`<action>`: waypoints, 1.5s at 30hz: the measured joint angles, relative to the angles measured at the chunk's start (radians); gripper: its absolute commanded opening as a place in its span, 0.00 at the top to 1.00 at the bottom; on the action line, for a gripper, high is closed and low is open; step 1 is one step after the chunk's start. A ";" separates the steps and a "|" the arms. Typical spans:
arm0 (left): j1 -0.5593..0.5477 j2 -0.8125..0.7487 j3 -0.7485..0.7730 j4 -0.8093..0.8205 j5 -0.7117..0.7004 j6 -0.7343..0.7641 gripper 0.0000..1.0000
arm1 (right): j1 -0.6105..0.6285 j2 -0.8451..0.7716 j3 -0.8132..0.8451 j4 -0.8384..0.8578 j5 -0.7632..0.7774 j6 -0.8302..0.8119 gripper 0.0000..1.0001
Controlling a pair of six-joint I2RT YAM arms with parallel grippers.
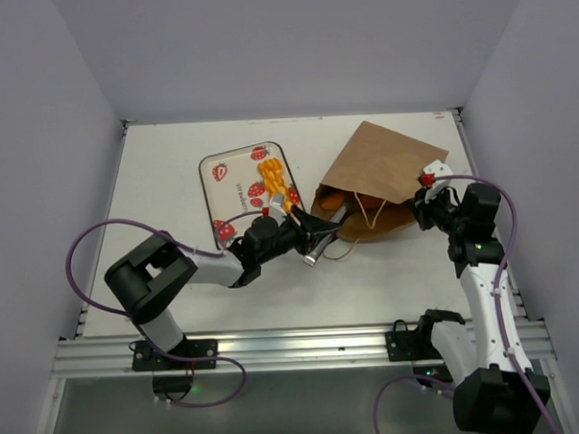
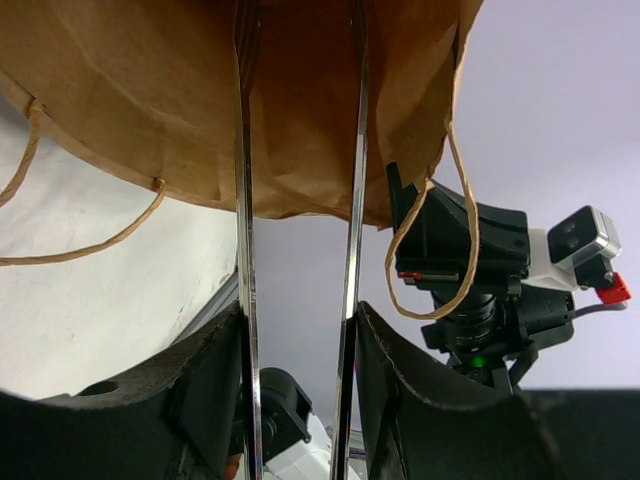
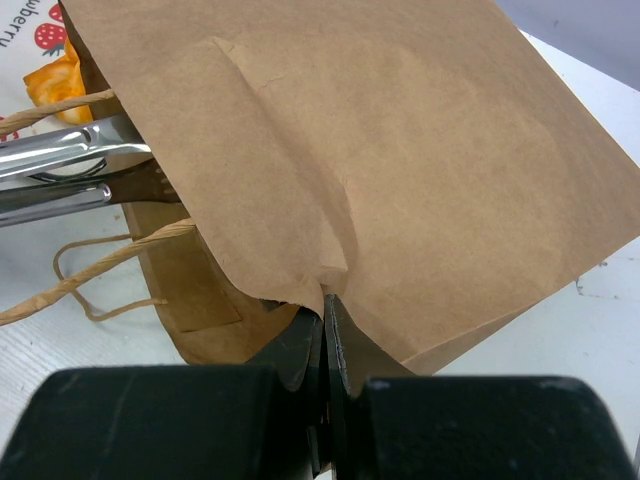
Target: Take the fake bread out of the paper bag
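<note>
Partway through, I'd say. 1 chunk of fake bread (image 1: 272, 175) is already out and lying on the strawberry tray (image 1: 226, 196), just left of the paper bag (image 1: 388, 169). The bag lies on its side on the worktop (image 1: 171, 155) with its mouth facing the near side, slightly left. More orange (image 1: 333, 204) shows inside the mouth, so there's bread left to pull out. How many pieces, I can't tell, since the paper hides most of it.

The left tool (image 2: 300, 345) is clamped on a pair of silver tongs (image 2: 245, 250), and their 2 arms reach into the bag's opening. Whether the tips have anything between them is hidden. The right tool (image 3: 325, 340) is pressed together on the bag's near right edge, pinching the paper, probably so the bag doesn't slide while the tongs fish around.
</note>
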 measured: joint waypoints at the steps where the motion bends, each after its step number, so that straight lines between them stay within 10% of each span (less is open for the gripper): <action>1: 0.000 0.002 0.000 0.009 0.000 -0.002 0.51 | 0.000 0.000 0.000 0.000 0.000 0.000 1.00; 32: 0.004 0.122 0.075 0.063 -0.020 -0.043 0.50 | -0.005 0.001 0.000 0.000 -0.019 -0.001 1.00; 45: 0.011 0.122 0.076 0.083 -0.026 -0.057 0.96 | -0.008 0.001 0.000 0.000 -0.022 -0.001 1.00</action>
